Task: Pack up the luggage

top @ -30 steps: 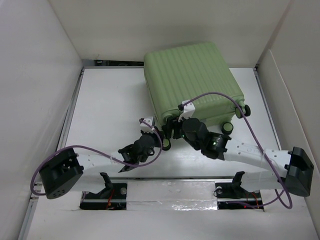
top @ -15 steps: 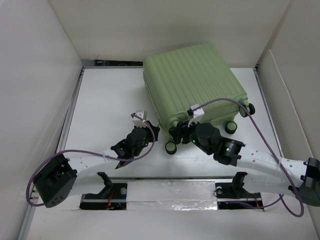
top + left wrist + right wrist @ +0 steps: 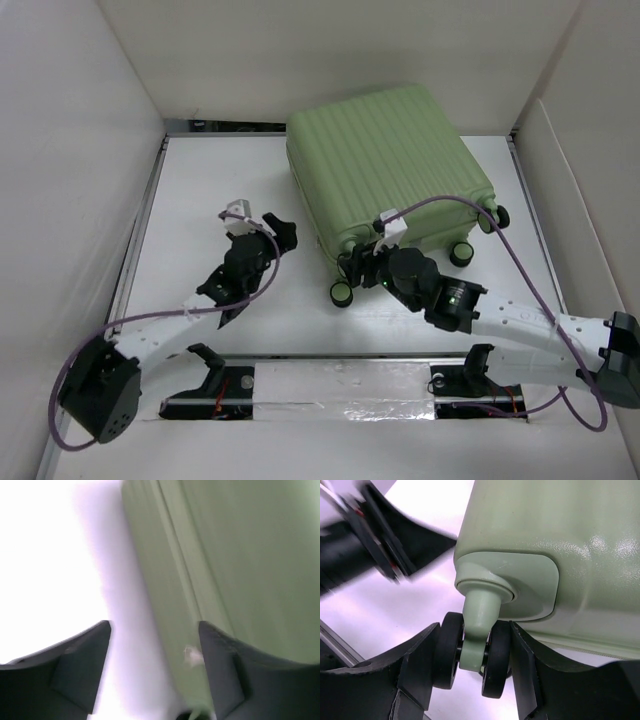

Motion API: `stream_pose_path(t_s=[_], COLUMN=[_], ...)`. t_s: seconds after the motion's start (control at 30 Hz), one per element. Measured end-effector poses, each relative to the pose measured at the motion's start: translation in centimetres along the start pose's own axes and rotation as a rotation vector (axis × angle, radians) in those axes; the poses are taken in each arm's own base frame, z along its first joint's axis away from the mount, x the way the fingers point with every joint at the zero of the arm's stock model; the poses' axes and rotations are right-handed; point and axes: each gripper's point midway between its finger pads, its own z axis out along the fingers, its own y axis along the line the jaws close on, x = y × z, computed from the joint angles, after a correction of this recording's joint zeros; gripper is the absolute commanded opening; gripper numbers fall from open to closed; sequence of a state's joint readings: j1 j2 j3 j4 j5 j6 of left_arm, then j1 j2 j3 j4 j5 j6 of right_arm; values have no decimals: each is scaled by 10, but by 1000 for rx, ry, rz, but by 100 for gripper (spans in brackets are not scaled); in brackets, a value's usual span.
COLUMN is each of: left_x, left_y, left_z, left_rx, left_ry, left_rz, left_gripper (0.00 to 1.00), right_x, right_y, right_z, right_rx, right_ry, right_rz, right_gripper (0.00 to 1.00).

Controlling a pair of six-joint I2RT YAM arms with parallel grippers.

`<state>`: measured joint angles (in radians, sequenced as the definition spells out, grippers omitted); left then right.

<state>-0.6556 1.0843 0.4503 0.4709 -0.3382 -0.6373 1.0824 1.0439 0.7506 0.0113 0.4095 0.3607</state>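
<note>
The luggage [image 3: 385, 165], pale green with a ribbed shell, lies flat and closed at the back of the table. My right gripper [image 3: 350, 268] is at its near left corner. In the right wrist view, my right gripper [image 3: 475, 630] is shut on a black twin caster wheel [image 3: 496, 660] with a green stem, and both fingers press the wheel's sides. My left gripper [image 3: 283, 226] hangs open just left of the luggage, holding nothing. The left wrist view is blurred: my left gripper [image 3: 154, 627] faces the green shell's [image 3: 240, 555] side edge.
White walls [image 3: 80, 150] enclose the table on the left, back and right. Other caster wheels [image 3: 461, 254] stick out along the luggage's near right edge. Purple cables [image 3: 520, 270] loop over both arms. White tabletop [image 3: 210, 180] lies left of the luggage.
My left gripper has opened and swung from the luggage's near corner back and to the left. My right gripper has stayed at the caster wheel and narrowed onto it. The luggage shifted slightly.
</note>
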Motion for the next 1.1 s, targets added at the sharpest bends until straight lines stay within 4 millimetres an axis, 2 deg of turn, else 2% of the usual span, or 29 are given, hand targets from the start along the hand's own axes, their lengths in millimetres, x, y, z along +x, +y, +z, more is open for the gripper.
stream_pose_path(t_s=[0.07,0.13,0.17,0.23,0.27,0.33,0.37,0.43,0.47,0.53,0.6,0.73,0.83,0.93,1.0,1.1], left_x=[-35,-64,-77,-97,-104,-114,-118,-122,-124,-128,-132,-141,-150,-166,-176,-180], left_y=[4,-6,-12,-19,-22,-26,-28,-32,-36,-42,-48,-54,-55,-59,-61,-62], left_z=[-9,-28,-37,-56,-62,-75,-79,-86,-90,-97,-104,-124,-140,-160,-168,-171], left_rx=[-20,22,49,96,112,141,152,174,185,211,234,274,298,327,338,336], left_ry=[-109,-194,-230,-287,-304,-329,-333,-329,-323,-311,-299,-299,-319,-358,-379,-392], left_rz=[-54,-102,-125,-160,-172,-190,-196,-200,-199,-196,-193,-185,-177,-171,-165,-152], left_gripper=[78,83,91,94,95,96,96,99,99,99,99,99,99,99,99,99], right_x=[0,0,-1,-1,-1,-1,0,-1,-3,-13,-30,-88,-132,-162,-170,-164], right_y=[1,2,3,3,5,7,10,22,30,48,56,61,38,6,-18,-36], right_z=[-1,-2,-3,-4,-4,-1,1,5,5,0,-12,-55,-98,-140,-160,-163], right_rx=[3,8,9,14,14,20,21,-8,-32,-95,-140,-203,-177,-125,-77,-9], right_ry=[-3,-6,-6,0,6,28,41,68,73,50,-1,-161,-302,-433,-496,-506], right_rz=[-17,-35,-45,-69,-82,-111,-123,-157,-169,-177,-163,-105,-46,32,82,93], right_gripper=[0,0,5,18,33,51,66,83,100,100,100,100,100,100,100,100])
